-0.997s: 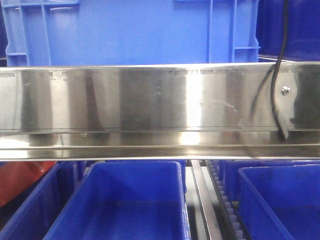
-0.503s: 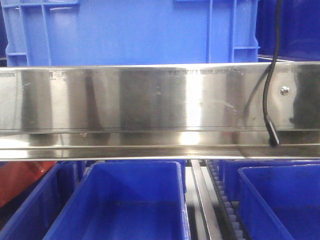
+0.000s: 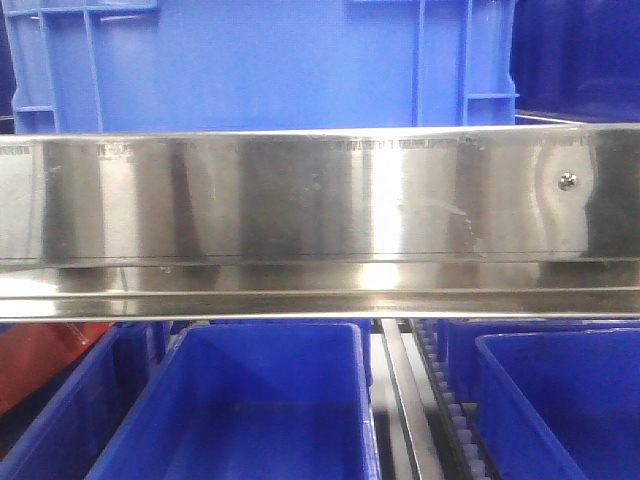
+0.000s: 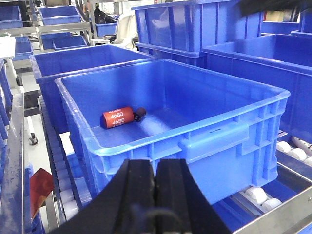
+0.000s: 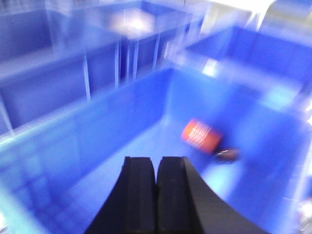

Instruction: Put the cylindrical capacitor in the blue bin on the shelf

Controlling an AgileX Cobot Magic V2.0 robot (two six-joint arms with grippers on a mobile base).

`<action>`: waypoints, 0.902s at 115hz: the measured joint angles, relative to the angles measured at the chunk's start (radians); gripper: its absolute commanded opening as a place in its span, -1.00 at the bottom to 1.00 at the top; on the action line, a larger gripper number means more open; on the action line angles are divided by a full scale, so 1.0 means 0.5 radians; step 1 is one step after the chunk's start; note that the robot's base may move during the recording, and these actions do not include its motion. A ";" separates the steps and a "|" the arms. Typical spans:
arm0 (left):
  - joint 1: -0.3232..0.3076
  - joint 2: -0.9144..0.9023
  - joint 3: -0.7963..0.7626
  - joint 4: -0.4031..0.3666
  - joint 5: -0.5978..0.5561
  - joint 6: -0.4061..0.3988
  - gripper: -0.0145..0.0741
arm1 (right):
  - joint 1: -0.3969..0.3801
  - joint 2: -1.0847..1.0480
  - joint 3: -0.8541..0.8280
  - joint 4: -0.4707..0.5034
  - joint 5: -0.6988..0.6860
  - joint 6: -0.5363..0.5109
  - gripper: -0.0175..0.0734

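Now that the black cable seen dangling across the shelf (image 3: 320, 215) rail a moment ago is gone from the front view, an arm has likely pulled away. The capacitor (image 4: 117, 117) lies on the floor of the blue bin (image 4: 229, 139) beside a small dark piece. Both the left gripper (image 4: 155, 195) and right gripper (image 5: 157, 192) are closed on nothing, so the placement looks complete.

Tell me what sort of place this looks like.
Probably a warehouse or factory parts store: rows of blue bins sit on a steel shelf with roller tracks, and one bin holds an orange capacitor.
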 measured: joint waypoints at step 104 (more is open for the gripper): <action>0.000 0.000 0.017 0.015 -0.008 0.000 -0.92 | 0.000 -1.768 2.074 -0.033 -0.806 0.000 -0.95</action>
